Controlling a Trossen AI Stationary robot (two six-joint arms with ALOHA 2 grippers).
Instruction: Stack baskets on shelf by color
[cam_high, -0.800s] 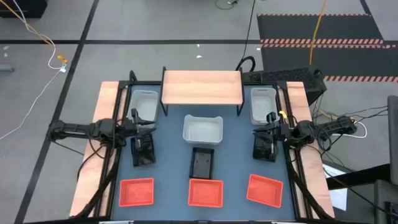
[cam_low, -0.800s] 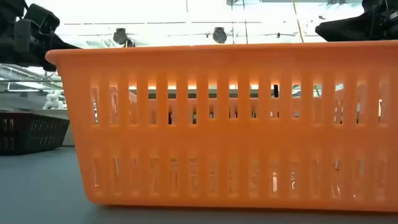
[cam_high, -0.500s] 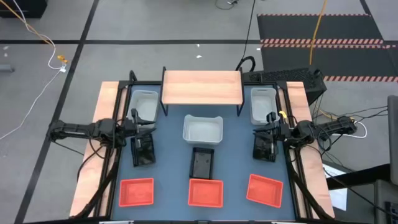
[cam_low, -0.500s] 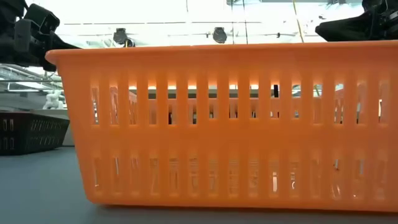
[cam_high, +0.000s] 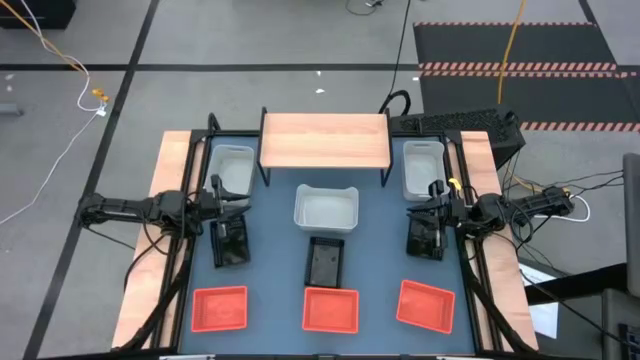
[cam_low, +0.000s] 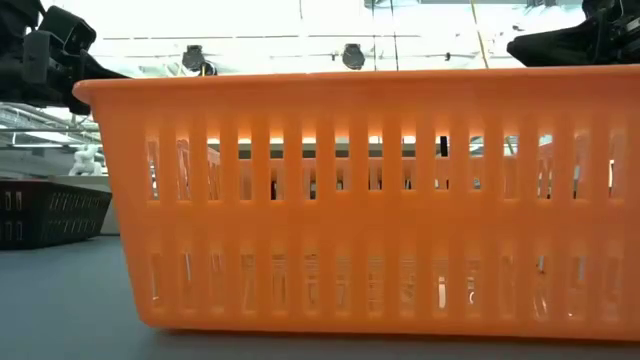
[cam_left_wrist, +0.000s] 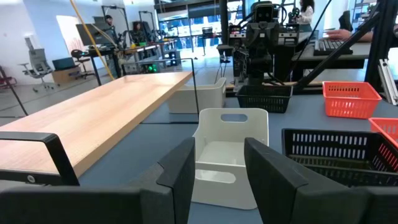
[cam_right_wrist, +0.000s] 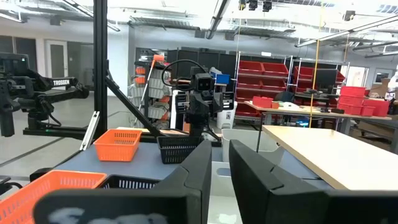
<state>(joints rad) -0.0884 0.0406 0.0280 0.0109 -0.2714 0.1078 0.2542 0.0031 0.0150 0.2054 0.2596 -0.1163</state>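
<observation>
The shelf (cam_high: 325, 140) stands at the table's far side, its wooden top bare. One white basket (cam_high: 325, 208) rests on the table in front of it, and two more (cam_high: 233, 168) (cam_high: 422, 166) sit beside its ends. Three black baskets (cam_high: 230, 243) (cam_high: 325, 262) (cam_high: 425, 236) lie in the middle row. Three red baskets (cam_high: 219, 309) (cam_high: 331, 310) (cam_high: 424, 304) line the near edge. My left gripper (cam_left_wrist: 217, 168) hovers open, level, by the left black basket's far end. My right gripper (cam_right_wrist: 221, 168) hovers over the right black basket's far end, its fingers a narrow gap apart with nothing between them.
Long wooden side boards (cam_high: 165, 200) (cam_high: 490, 200) and black frame rails border the blue table top. In the low view the middle red basket (cam_low: 380, 200) fills most of the picture, with a black basket (cam_low: 50, 215) to its left.
</observation>
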